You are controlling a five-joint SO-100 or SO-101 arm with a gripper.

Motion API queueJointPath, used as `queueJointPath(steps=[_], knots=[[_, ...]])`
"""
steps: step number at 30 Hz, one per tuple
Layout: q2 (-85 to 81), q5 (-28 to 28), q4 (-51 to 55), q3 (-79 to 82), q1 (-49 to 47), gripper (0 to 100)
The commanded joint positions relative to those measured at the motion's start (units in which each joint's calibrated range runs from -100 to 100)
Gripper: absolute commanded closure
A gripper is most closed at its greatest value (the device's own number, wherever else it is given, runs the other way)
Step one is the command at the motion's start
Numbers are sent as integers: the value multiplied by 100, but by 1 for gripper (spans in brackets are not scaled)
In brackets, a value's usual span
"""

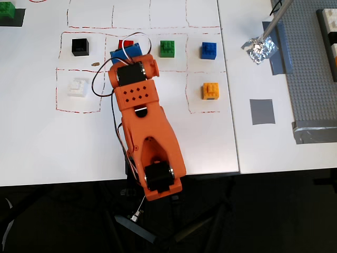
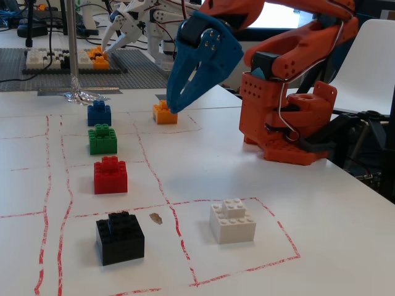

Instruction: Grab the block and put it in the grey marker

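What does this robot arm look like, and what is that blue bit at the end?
The arm is bright orange plastic with rows of small holes, black motors and loose white, red and black cables. The blue bit is its gripper: two pointed claw-like fingers held with silver screws.

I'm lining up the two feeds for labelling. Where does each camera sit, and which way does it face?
Overhead view: above the table, looking straight down; the whole orange arm shows.
Fixed view: low at table level beyond the black block, facing along the row of blocks, the arm at right; blue pincer raised.
Shared: black block, white block.
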Motion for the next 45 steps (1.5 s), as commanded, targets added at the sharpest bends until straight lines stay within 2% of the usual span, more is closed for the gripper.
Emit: queueJointPath(steps=[1, 8, 16, 28, 38, 45], knots=[[422, 230, 122, -962, -386, 100], [1826, 689, 171, -2422, -1586, 100], [3507, 1109, 441, -4434, -2256, 100], [5437, 1807, 408, -5604, -2256, 100], [6841, 2032, -147, -6411, -2212, 100], [7479, 2310, -147, -6918, -2168, 95]])
